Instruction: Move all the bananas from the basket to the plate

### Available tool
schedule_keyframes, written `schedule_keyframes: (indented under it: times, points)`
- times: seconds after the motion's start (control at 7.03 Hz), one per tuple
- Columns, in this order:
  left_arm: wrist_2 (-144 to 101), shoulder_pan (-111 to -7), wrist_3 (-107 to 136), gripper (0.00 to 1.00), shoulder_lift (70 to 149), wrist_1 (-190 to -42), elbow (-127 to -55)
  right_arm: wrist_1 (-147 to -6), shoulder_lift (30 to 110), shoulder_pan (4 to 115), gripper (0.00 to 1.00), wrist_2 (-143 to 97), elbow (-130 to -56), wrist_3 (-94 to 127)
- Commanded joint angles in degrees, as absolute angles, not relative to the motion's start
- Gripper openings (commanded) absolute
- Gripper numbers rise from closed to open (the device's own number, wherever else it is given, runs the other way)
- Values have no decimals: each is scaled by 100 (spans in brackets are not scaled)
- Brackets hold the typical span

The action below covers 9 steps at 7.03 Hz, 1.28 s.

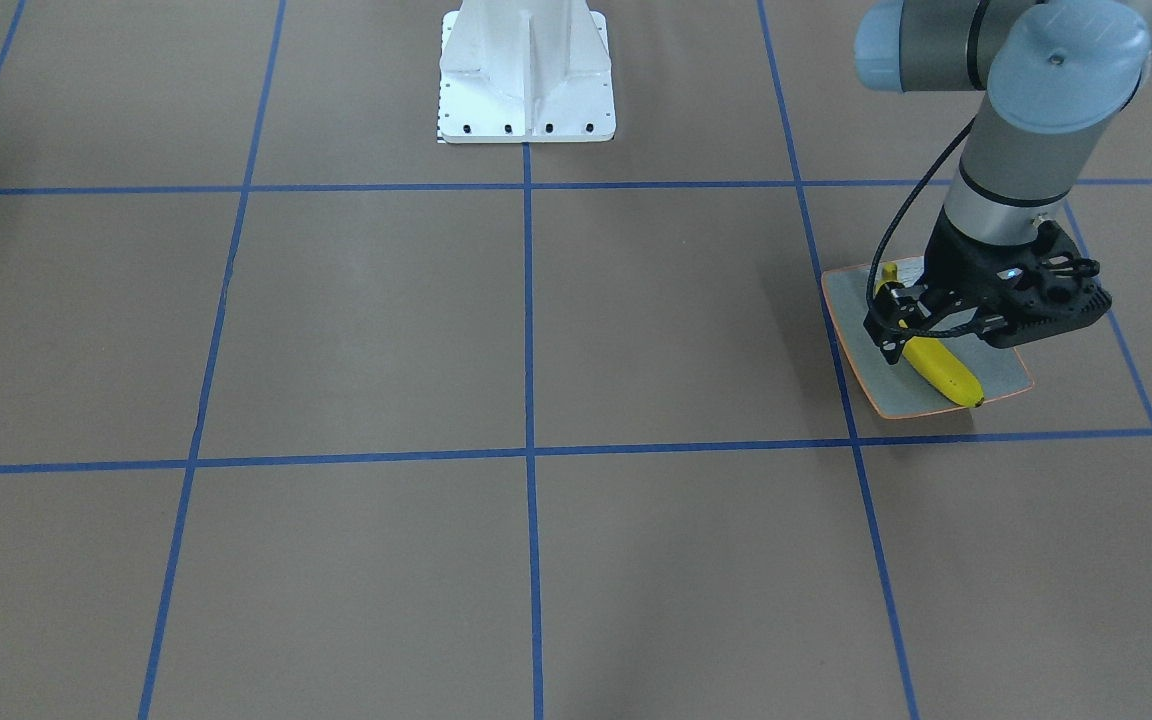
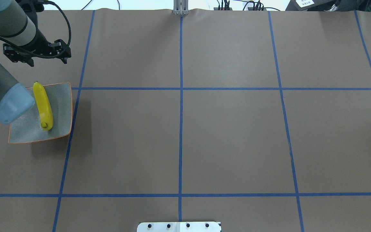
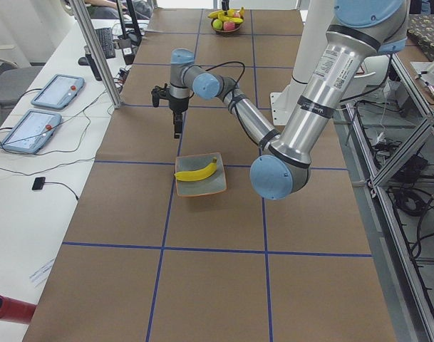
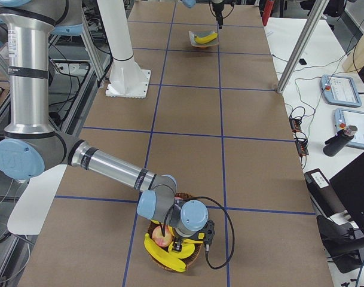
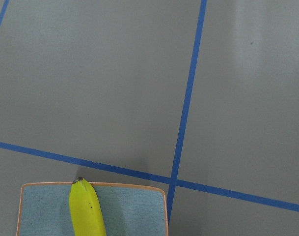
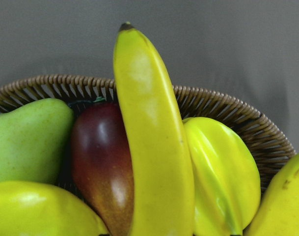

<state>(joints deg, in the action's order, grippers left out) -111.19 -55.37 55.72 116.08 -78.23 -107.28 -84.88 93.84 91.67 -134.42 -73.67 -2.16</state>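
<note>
Since one banana [image 2: 43,104] is already lying on the plate [image 2: 61,125] at the left, the left gripper [image 3: 177,130] is being held clear above it, and the right gripper [image 4: 183,245] is being held right over the bananas [image 6: 149,147] in the basket [image 6: 228,105] on the right. Both grippers are open, tbh.

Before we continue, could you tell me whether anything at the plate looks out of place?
Only slightly: the banana lies on the plate with its dark tip poking just over the rim. Nothing looks spilled or damaged.
</note>
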Motion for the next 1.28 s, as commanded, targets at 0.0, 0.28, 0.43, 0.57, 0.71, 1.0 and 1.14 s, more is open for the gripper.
schedule_keyframes:
  times: [0.0,0.28,0.43,0.57,0.71,1.0,1.14]
  points:
    - [-11109,-5537,5572,100,11610,-7822,-10749,-8473,9387,9123,85,-13430,-7269,-228]
    - [-11109,-5537,5581,100,11610,-7822,-10766,-8464,9387,9123,62,-13412,-7242,-229]
    - [-11109,-5537,5581,100,11610,-7814,-10775,-8464,9387,9123,33,-13403,-7251,-229]
    - [-11109,-5537,5581,100,11610,-7813,-10775,-8464,9361,9123,1,-13403,-7260,-220]
    - [-11118,-5537,5581,100,11610,-7822,-10775,-8464,9326,9123,0,-13421,-7321,-220]
    - [-11118,-5537,5581,100,11610,-7814,-10767,-8499,9334,9132,0,-13421,-7522,-229]
    - [-11127,-5537,5581,100,11610,-7813,-10767,-8508,9360,9149,0,-13421,-7637,-229]
